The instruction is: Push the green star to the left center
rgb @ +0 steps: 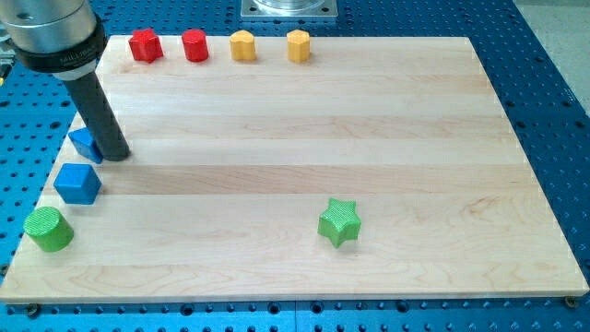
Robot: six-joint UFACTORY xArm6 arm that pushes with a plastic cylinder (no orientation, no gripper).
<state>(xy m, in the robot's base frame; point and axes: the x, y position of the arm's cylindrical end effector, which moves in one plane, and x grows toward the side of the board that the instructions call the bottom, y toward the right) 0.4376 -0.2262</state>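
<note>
The green star-shaped block (339,221) lay on the pale wooden board (304,138) toward the view's bottom, right of centre, well apart from my tip (116,155). My tip (a plain rod end, nothing to open or close) rested at the view's left, touching a partly hidden blue block (84,143), gripping nothing.

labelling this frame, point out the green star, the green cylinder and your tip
green star (339,221), camera view, middle of its top face
green cylinder (47,228), camera view, its round top
my tip (116,155), camera view, rod's very end, beside a blue block (85,142)
</note>
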